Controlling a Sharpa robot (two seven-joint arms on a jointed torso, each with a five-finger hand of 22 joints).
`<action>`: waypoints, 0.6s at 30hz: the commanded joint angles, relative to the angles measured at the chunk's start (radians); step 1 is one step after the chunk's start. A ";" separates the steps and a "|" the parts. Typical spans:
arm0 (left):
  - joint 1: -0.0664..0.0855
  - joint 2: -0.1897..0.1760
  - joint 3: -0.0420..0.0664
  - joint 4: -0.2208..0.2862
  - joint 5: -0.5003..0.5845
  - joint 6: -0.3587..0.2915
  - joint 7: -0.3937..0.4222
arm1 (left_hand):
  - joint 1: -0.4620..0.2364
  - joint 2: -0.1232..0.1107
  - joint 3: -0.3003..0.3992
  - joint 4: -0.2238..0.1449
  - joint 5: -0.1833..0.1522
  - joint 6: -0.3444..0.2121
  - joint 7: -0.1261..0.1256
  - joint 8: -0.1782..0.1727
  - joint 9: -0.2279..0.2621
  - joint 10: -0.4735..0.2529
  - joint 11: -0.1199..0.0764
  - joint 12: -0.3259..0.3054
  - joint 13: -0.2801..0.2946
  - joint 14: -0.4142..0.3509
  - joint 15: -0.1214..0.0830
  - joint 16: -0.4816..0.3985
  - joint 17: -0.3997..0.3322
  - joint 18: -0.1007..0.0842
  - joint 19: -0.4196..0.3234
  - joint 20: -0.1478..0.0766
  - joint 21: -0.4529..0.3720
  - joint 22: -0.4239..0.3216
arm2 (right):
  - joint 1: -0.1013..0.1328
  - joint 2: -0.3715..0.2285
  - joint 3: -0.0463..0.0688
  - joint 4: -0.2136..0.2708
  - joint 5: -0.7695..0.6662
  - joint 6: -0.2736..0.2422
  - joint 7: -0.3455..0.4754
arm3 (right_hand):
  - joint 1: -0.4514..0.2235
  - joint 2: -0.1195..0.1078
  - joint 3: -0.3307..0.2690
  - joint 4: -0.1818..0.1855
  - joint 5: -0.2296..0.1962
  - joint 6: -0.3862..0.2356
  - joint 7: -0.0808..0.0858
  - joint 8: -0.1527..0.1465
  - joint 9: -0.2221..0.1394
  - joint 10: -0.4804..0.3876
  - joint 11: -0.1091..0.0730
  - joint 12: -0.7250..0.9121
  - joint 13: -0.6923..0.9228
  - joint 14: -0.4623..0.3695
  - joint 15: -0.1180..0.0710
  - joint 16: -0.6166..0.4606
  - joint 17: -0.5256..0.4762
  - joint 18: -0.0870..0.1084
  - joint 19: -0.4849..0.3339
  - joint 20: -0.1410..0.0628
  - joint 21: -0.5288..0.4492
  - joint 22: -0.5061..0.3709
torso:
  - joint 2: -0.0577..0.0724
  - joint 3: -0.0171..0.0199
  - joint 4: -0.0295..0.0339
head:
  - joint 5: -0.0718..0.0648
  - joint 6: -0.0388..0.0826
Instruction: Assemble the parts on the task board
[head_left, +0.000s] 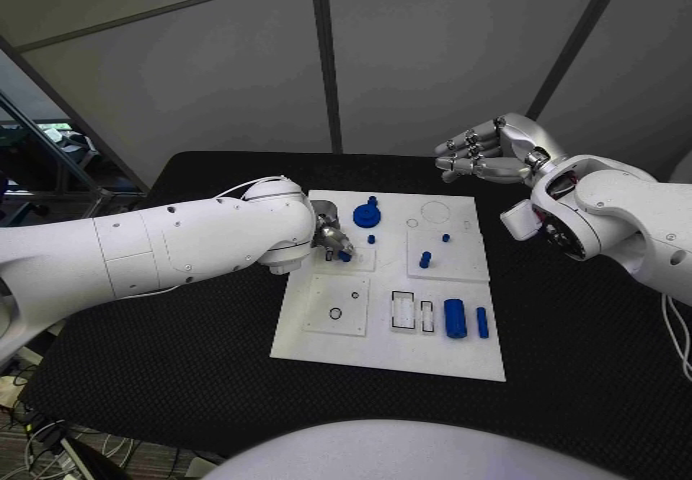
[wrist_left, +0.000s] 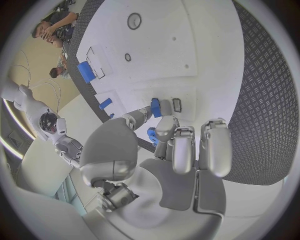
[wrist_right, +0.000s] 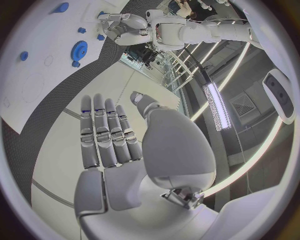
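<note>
so the left hand (head_left: 330, 238) is down over the left side of the board (head_left: 389, 360), fingers pinched on a small blue part (wrist_left: 155, 107) right at a little slot, and in the left wrist view another bit of blue (wrist_left: 152, 135) sits further in among the fingers, can't tell if that's the same piece or a second one. These parts look like hard light plastic to me, stiff, probably a bit slick against metal fingers, so a fingertip pinch on the sides near the top seems the way to go, leaving the bottom end free to drop into its hole; squeezing hard shouldn't hurt them, but they could easily pop out sideways. The blue gear (head_left: 366, 214) sits near the board's far edge just beyond the left hand, two small pegs (head_left: 426, 259) stand toward the middle, and a fat cylinder (head_left: 454, 317) plus a thinner bar (head_left: 482, 321) lie near the right edge toward the front. Right hand (head_left: 488, 152) hangs off the board past its far right corner, holding nothing, fingers loosely curled but apart. Plenty of bare table (head_left: 577, 380) on the right and in front; the tight spot is the gear right next to the left hand
</note>
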 joint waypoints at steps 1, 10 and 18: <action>-0.001 0.002 -0.002 0.000 -0.010 0.020 -0.013 | -0.007 0.002 -0.007 0.002 0.001 0.008 -0.002 0.004 -0.002 0.007 0.000 0.005 0.001 0.101 -0.005 0.003 0.255 -0.031 0.007 -0.002 0.004 0.062 | 0.003 0.001 0.001 -0.001 0.000 0.001 0.008 | -0.011 0.000 -0.005 0.002 0.006 -0.006 0.003 -0.005 0.000 -0.008 0.001 -0.002 -0.001 -0.006 -0.001 -0.005 -0.001 0.010 0.007 -0.002 -0.005 -0.001 | 0.000 -0.0002 0.0007 | -0.001 -0.002; -0.001 0.002 -0.002 0.005 -0.010 0.023 -0.012 | -0.005 -0.001 -0.018 0.003 0.001 0.013 -0.005 0.008 -0.006 0.012 -0.002 0.009 0.005 0.101 -0.006 0.003 0.255 -0.032 0.010 -0.003 0.006 0.065 | 0.003 0.000 0.001 -0.001 0.000 0.002 0.007 | -0.011 0.000 -0.005 0.002 0.006 -0.006 0.003 -0.005 0.000 -0.008 0.001 -0.002 -0.001 -0.006 -0.001 -0.005 -0.001 0.010 0.007 -0.002 -0.005 -0.001 | 0.000 0.0001 0.0009 | -0.003 -0.003; -0.001 0.001 -0.001 0.005 -0.010 0.027 -0.013 | -0.007 -0.008 -0.037 0.007 0.002 0.017 -0.007 0.011 -0.013 0.014 -0.004 0.008 0.004 0.101 -0.008 0.003 0.255 -0.033 0.012 -0.005 0.008 0.070 | 0.003 0.001 0.001 -0.001 0.000 0.004 0.007 | -0.012 0.000 -0.007 0.003 0.009 -0.007 0.003 -0.005 0.000 -0.008 0.001 -0.002 -0.001 -0.007 -0.001 -0.005 -0.001 0.010 0.007 -0.002 -0.007 -0.002 | -0.001 0.0005 0.0019 | -0.003 -0.005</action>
